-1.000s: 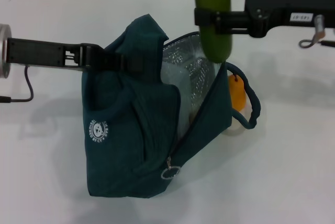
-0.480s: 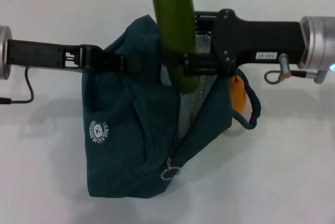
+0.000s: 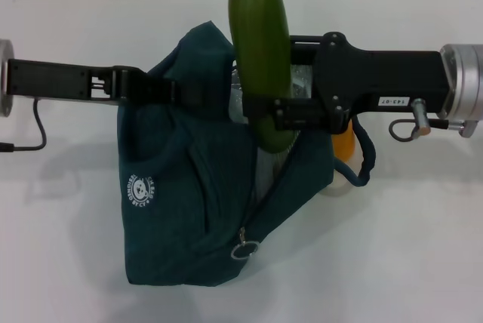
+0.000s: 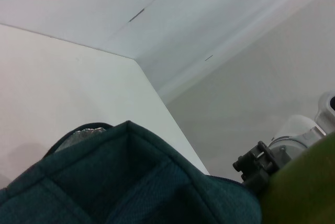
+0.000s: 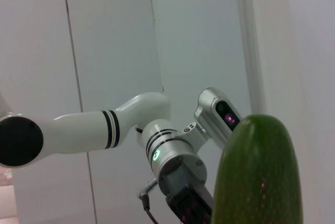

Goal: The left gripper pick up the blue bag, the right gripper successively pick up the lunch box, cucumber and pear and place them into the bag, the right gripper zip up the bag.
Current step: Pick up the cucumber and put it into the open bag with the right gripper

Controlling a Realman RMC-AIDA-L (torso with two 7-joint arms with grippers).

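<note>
The blue bag stands on the white table, mouth open, silver lining showing. My left gripper is shut on the bag's upper edge from the left and holds it up; that teal fabric fills the lower part of the left wrist view. My right gripper is shut on the cucumber, held nearly upright with its lower end in the bag's mouth. The cucumber also shows close in the right wrist view. The pear lies on the table just behind the bag's right handle, mostly hidden by the right arm. The lunch box is hidden.
The white table stretches around the bag on all sides. A ring zip pull hangs at the bag's front. The left arm's white links show in the right wrist view.
My right gripper has carried the cucumber leftward from the bag's right rim to over its mouth, then lowered it so its tip sits inside. The left gripper and bag stayed put.
</note>
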